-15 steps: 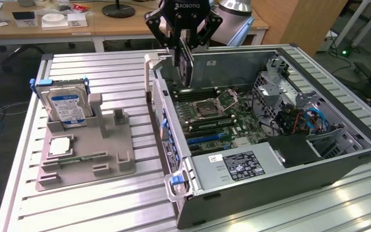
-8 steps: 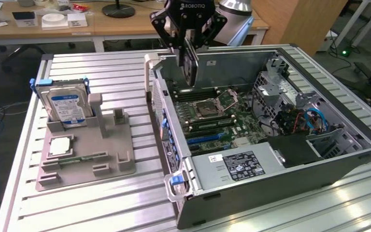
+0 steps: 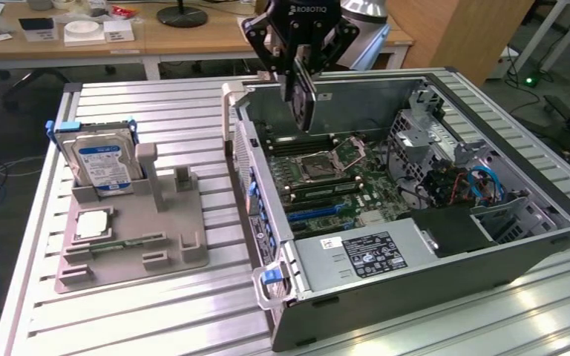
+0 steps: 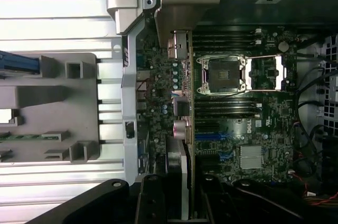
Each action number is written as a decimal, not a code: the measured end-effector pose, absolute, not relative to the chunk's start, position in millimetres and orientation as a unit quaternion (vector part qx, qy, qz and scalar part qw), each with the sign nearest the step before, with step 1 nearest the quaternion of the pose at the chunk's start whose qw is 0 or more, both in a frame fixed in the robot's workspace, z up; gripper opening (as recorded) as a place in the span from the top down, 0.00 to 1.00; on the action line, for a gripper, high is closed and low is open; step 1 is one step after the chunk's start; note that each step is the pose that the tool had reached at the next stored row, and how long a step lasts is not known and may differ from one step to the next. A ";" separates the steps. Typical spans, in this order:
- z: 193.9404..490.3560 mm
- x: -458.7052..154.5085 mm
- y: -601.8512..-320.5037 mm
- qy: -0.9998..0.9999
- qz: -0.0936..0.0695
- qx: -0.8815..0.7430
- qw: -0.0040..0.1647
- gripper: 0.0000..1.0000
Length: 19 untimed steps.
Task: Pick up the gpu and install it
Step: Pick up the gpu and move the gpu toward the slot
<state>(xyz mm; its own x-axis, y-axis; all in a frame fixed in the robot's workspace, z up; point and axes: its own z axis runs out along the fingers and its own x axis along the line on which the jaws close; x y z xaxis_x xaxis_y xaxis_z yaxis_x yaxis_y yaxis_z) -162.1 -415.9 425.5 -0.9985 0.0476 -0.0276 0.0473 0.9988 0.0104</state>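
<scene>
Tool [image 3: 302,63] clamped on the gpu [image 3: 305,100]. Fingers [image 3: 277,53] pinch the card's upper edge from both sides, and the card hangs on edge below them.

In the wrist view the tool [image 4: 182,203] looks straight down the card. The gpu [image 4: 180,109] shows edge-on, with its pale metal bracket [image 4: 182,2] at the far end by the case's rear wall.

The card is over the open PC case [image 3: 444,274], above the motherboard [image 3: 340,189]. It sits just beside the CPU socket [image 3: 332,157], on the exterior view's left of it. It is not seated: the lower edge looks clear of the board. The blue expansion slots [image 3: 315,211] are on the board nearer the camera than the card, with the RAM slots [image 3: 310,187] between them and the socket.

The socket [image 4: 226,74] has its retention frame flipped open. The power supply [image 3: 364,252] is at the near end of the case, label up.

To the exterior view's left of the case, well apart from the tool, is the grey fixture [image 3: 156,222]. It holds the blue-labelled hard drive [image 3: 102,163] upright and the square CPU chip [image 3: 95,224] lying flat.

Everything stands on the slotted aluminium desk [image 3: 166,311].
</scene>
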 end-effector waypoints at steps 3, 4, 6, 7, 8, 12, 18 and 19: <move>425.5 -158.0 -415.9 1.000 0.005 0.024 0.014 0.72; 425.5 -156.8 -415.9 1.000 0.005 0.024 0.014 0.72; 425.4 -154.4 -415.9 1.000 0.005 0.024 0.014 0.72; 425.4 -153.1 -415.9 1.000 0.005 0.024 0.014 0.72; 425.4 -151.6 -415.9 1.000 0.005 0.024 0.014 0.72; 425.3 -146.6 -415.9 1.000 0.005 0.024 0.014 0.72; 425.2 -138.7 -415.9 1.000 0.005 0.024 0.014 0.72; 425.2 -137.5 -415.9 1.000 0.005 0.024 0.014 0.72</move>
<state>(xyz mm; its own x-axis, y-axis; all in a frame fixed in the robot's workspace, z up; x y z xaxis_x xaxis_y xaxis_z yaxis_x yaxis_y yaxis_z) -137.5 -415.9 425.2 -0.9985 0.0476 -0.0277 0.0473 0.9988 0.0104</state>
